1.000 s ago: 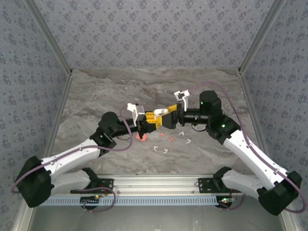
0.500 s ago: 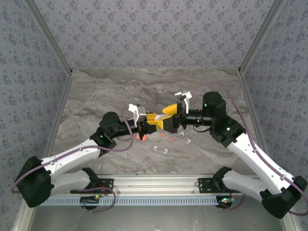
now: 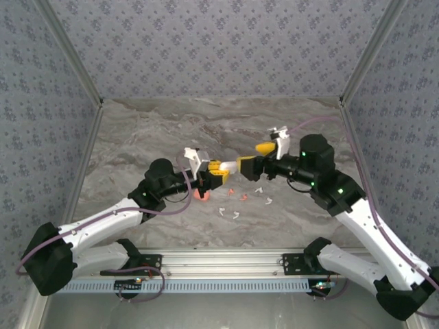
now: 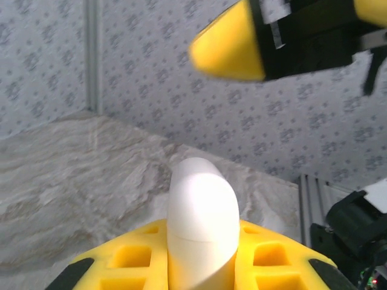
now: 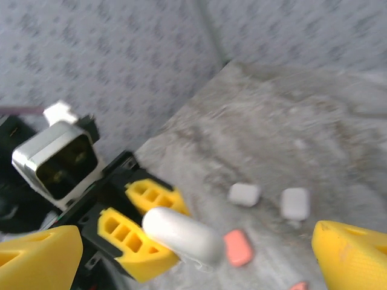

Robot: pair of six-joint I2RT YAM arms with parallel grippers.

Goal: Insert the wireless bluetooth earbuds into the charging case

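The left claw (image 3: 219, 171) hangs over the middle of the desk (image 3: 137, 137), with the charging case (image 3: 230, 166) clamped between its fingers and jutting rightward. The right claw (image 3: 256, 157) faces it from the right, spread wide, near the case's tip. The earbuds (image 3: 235, 215) lie scattered on the desk in front of both claws, and a second case (image 3: 201, 195) lies below the left claw.

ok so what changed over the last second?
The right pincer backed away from the left pincer, toward the robot's right, with its jaws wide open the whole time. It took hold of nothing. Unchanged: the left pincer is still shut on the white case, and the earbuds and pink case lie where they were.
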